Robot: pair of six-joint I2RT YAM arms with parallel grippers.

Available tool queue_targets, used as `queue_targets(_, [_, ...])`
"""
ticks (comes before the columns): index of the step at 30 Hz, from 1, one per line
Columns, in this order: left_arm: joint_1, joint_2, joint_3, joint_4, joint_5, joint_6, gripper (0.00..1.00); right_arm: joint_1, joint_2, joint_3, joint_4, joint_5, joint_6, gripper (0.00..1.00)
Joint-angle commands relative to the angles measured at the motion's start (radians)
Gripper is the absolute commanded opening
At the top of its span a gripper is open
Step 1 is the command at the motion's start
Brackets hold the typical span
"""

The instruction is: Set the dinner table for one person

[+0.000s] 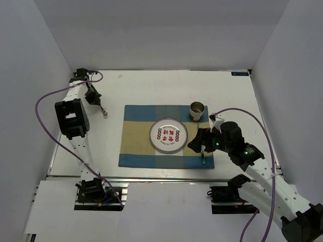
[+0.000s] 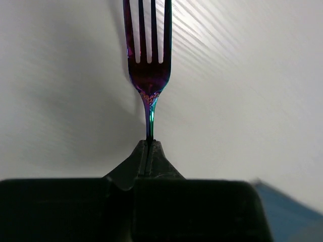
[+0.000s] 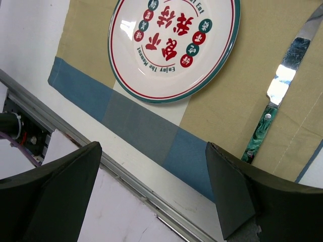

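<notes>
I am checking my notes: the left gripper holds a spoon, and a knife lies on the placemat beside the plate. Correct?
No: the left gripper holds a fork, not a spoon; the left wrist view shows its prongs. The knife does lie on the placemat beside the plate.

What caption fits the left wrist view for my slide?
Left claw shut on an iridescent fork, tines pointing away, dinner table beyond.

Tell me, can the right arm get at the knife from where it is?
Probably yes: its open tool hangs close to the knife, which lies bare on the placemat beside the plate.
</notes>
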Motion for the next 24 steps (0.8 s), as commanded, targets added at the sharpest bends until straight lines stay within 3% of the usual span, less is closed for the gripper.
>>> queue_targets(1, [-0.090, -0.216, -0.021, -0.030, 0.191, 0.027, 0.00, 0.001, -0.025, -0.017, 0.014, -0.022, 0.006, 0.89])
queue_targets(4, [-0.179, -0.296, -0.050, -0.079, 0.264, 0.076, 0.00, 0.000, -0.019, -0.015, 0.008, -0.006, -0.007, 0.89])
queue_targets(8, [-0.317, -0.386, -0.203, -0.093, 0.189, 0.105, 0.00, 0.003, -0.019, -0.005, 0.001, -0.025, -0.017, 0.89])
queue_targets(12, [-0.388, -0.500, -0.537, 0.060, 0.153, 0.074, 0.00, 0.001, -0.034, -0.003, -0.010, -0.045, -0.022, 0.89])
queue_targets(14, [-0.412, -0.546, -0.616, 0.111, 0.158, 0.057, 0.00, 0.003, -0.037, -0.001, -0.018, -0.049, -0.027, 0.89])
queue_targets(24, [-0.515, -0.679, -0.798, 0.180, 0.040, 0.002, 0.00, 0.001, -0.036, -0.008, -0.029, -0.074, -0.033, 0.89])
